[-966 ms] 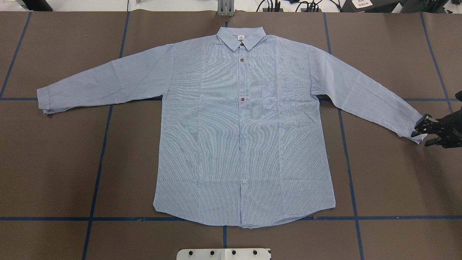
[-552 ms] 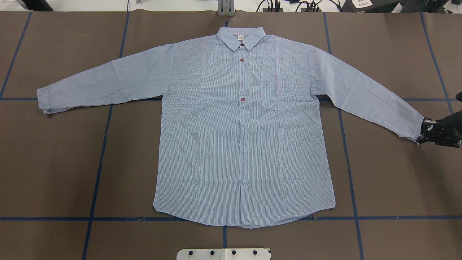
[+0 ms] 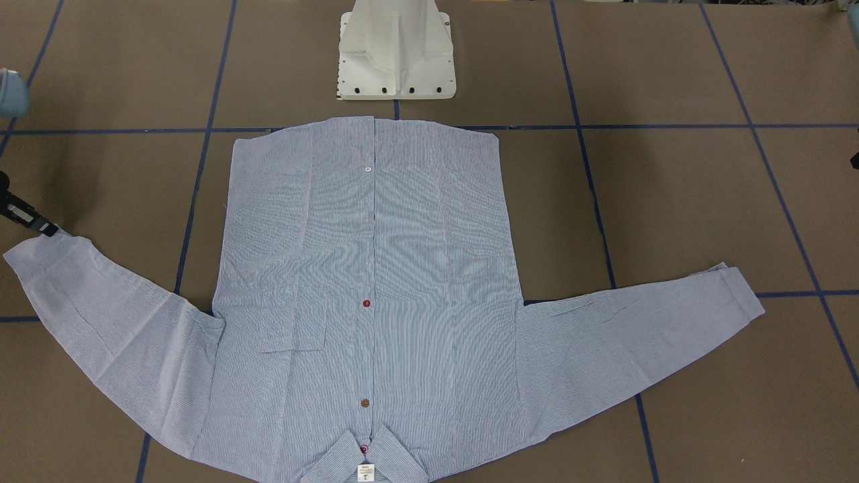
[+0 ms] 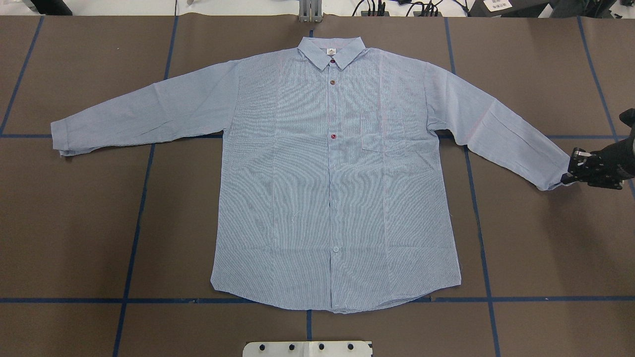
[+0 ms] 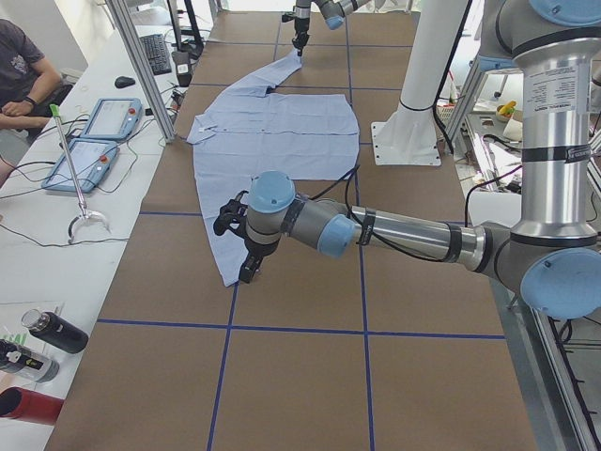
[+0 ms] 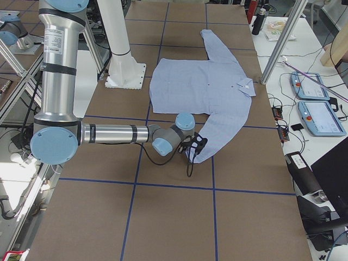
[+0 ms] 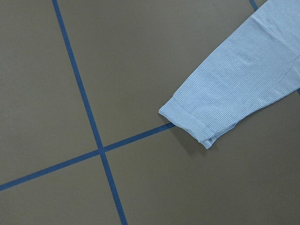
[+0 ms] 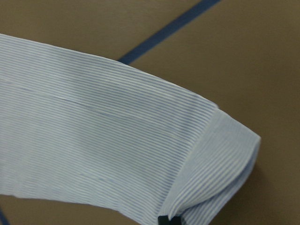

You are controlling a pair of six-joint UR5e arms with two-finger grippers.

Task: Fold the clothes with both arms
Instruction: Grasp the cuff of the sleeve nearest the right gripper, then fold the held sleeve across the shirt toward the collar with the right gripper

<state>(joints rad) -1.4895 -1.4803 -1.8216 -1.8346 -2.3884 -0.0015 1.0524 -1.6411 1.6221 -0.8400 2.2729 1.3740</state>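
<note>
The light blue striped shirt lies flat and face up on the brown table, collar away from the robot base, both sleeves spread out. My right gripper is shut on the cuff of the sleeve on its side; the wrist view shows that cuff raised off the table, with a black fingertip under it. The left gripper hovers above the other cuff, clear of it. It shows only in the exterior left view, so I cannot tell whether it is open or shut.
The white pedestal base stands just behind the shirt's hem. Blue tape lines grid the table. In the exterior left view a person sits at a bench with tablets and bottles.
The right gripper closed on the sleeve cuff, then drew it up and slightly inward toward the shirt body. The rest of the shirt has not moved.
</note>
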